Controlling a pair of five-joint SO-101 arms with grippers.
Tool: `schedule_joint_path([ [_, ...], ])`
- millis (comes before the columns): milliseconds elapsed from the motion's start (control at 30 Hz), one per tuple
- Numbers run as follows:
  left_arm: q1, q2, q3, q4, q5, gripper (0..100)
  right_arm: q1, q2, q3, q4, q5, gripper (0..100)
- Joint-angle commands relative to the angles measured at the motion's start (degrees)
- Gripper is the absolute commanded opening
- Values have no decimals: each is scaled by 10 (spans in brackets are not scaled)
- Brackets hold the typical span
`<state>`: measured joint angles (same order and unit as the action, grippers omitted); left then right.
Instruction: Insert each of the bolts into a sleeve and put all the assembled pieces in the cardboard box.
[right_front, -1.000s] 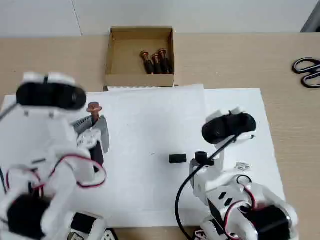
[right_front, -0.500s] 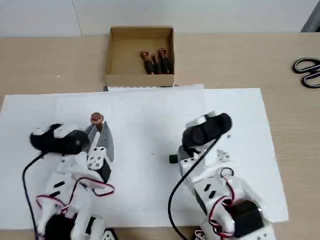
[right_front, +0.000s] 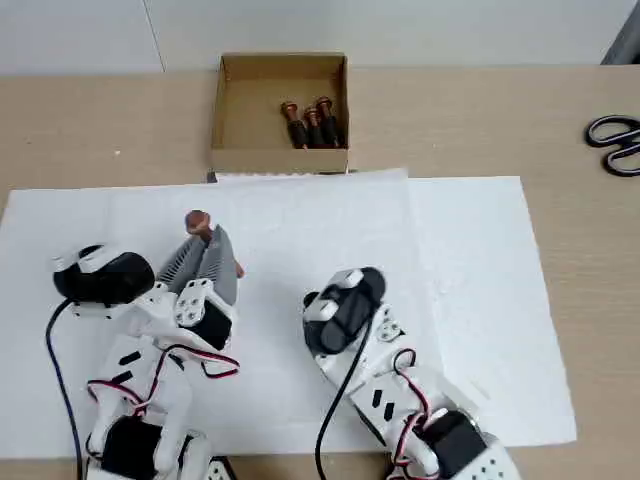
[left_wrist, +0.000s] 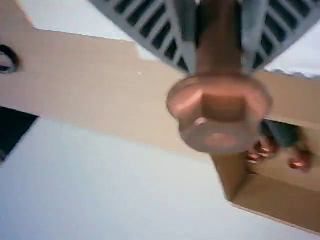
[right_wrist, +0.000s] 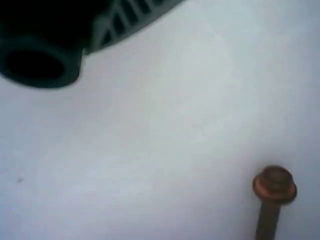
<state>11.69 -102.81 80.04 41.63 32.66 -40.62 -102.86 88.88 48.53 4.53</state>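
From the high view: finds the cardboard box (right_front: 240, 110) far and a little left of centre, with three assembled pieces (right_front: 312, 124) lying side by side inside. Finds the left gripper (right_front: 208, 245) near left over the white paper sheet (right_front: 470, 250), pressed shut on a copper bolt (right_front: 198, 221), head pointing far, shank tilted back between the fingers. Places the right arm (right_front: 345, 310) near centre, leaning left toward that bolt but apart from it. Notes scissors (right_front: 612, 143) far right on the bare table, well apart from the work.

From the left wrist view: meets the bolt (left_wrist: 218, 107) head-on, flanged hex head toward the camera, shank clamped between the two ribbed grey fingers (left_wrist: 145, 20). Sees beyond it the box (left_wrist: 260, 200) and the copper heads of the pieces inside (left_wrist: 272, 150).

From the right wrist view: shows a black sleeve (right_wrist: 37, 62), open bore facing out, apparently pinched against a ribbed finger (right_wrist: 130, 20) of the right gripper (right_wrist: 55, 40). Shows farther off a copper bolt (right_wrist: 274, 187), most likely the left gripper's own.

Judging the step: bringing together what looks like the fourth bolt and sleeve. Calls next for lining the sleeve's bore up with the shank end, closing the gap along one axis, then sliding on without knocking either grip loose. Leaves the carry to the box for afterwards.
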Motion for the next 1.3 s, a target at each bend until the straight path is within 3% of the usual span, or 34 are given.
schedule_joint_path([
  [0,40,-5,-3,-18,32,6,-3,-6,5,-47,18,2],
  [333,101,-4,-3,-18,46,6,-58,-6,21,-73,40,2],
  [1267,135,-4,29,15,47,6,-59,-5,-42,-73,41,2],
])
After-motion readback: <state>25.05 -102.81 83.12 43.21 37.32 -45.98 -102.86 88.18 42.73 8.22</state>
